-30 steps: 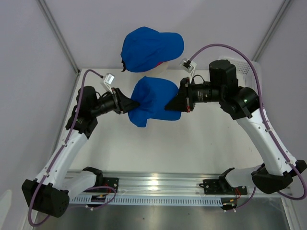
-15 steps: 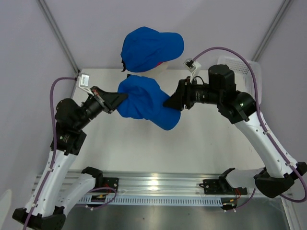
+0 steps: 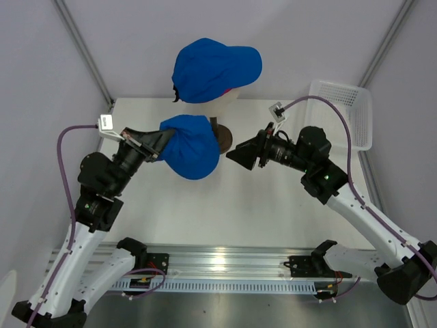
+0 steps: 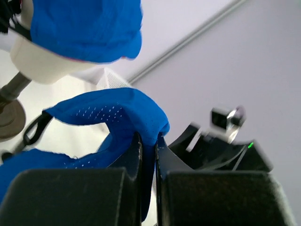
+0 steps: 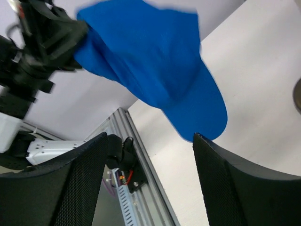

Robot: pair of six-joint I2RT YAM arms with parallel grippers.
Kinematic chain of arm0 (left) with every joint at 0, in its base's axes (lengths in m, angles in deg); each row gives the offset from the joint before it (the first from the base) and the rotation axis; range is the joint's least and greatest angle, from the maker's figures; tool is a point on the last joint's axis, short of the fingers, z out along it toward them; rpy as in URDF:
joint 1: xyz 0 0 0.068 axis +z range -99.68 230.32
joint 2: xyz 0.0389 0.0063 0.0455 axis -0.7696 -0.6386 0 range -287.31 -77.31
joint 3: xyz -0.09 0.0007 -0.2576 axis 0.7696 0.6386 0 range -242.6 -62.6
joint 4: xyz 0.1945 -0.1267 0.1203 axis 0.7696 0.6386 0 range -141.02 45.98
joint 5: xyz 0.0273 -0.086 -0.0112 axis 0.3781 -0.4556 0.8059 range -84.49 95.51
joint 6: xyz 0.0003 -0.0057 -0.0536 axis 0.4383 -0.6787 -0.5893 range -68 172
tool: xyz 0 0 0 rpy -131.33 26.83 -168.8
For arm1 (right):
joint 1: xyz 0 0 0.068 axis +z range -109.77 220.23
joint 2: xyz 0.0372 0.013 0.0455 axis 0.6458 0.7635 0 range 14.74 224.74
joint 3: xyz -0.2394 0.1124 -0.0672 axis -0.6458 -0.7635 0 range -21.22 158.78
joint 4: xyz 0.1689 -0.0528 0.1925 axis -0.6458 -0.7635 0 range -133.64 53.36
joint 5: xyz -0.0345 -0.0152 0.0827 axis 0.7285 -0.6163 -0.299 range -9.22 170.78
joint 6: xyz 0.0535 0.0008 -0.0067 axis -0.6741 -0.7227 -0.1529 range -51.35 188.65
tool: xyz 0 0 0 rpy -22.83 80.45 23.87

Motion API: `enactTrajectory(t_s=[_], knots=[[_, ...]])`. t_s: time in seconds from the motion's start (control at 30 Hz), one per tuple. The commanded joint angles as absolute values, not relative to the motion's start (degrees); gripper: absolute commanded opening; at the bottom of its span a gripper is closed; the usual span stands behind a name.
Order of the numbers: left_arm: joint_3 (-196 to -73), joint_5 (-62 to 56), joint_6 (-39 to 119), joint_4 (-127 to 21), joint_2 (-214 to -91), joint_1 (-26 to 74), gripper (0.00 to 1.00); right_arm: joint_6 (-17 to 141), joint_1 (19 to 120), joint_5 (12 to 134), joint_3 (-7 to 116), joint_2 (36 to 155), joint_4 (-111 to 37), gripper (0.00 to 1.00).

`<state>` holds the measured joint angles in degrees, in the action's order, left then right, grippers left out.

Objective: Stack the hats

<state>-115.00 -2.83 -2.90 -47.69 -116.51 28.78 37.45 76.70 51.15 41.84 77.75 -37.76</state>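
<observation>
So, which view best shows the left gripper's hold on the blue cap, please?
The left wrist view: the left gripper is shut on a fold of the held blue cap, close up. The top view shows the pinch from above; the right wrist view shows mostly cap, grip distant.

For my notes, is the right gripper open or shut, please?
Open: the right gripper has fingers wide apart, clear of the blue cap in the left gripper.

Lab booth: plain walls [image 3: 41, 82], aluminium rail [image 3: 225, 263]
</observation>
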Motion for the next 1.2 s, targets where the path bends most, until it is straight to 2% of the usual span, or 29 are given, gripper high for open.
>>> enactTrajectory(t_s=[0.0,0.13,0.2,0.37,0.5,0.63,0.73,0.93,1.17], knots=[[-123.84,3.65,-7.76,-45.59,-116.24,28.08,0.01,39.12,77.67,57.39,33.73,71.97,-22.54,0.79],[-125.44,10.42,-16.44,-43.02,-115.55,26.50,0.01,35.27,79.60,63.44,21.60,67.48,-4.68,0.94],[-125.18,14.20,-18.31,-43.37,-115.11,25.62,0.01,33.41,80.66,65.83,17.90,67.48,2.63,0.95],[-125.44,16.68,-20.42,-45.74,-115.10,23.07,0.01,31.04,85.14,69.44,18.94,72.39,9.32,0.99],[-126.22,16.06,-20.78,-47.59,-115.90,22.19,0.01,27.88,87.24,71.54,21.75,79.67,15.37,0.99],[-127.46,17.37,-19.46,-47.50,-116.25,22.10,0.01,24.54,91.55,83.37,20.44,83.11,21.10,0.99],[-128.34,17.99,-18.14,-48.29,-115.90,22.10,0.01,20.41,94.19,87.62,19.21,85.31,24.27,1.00],[-127.90,17.91,-19.10,-49.52,-115.63,22.10,0.01,9.34,96.56,87.47,20.69,90.41,30.42,1.00],[-127.64,17.11,-18.75,-50.14,-115.20,22.10,0.01,6.87,99.12,88.95,23.34,92.96,29.28,1.00]])
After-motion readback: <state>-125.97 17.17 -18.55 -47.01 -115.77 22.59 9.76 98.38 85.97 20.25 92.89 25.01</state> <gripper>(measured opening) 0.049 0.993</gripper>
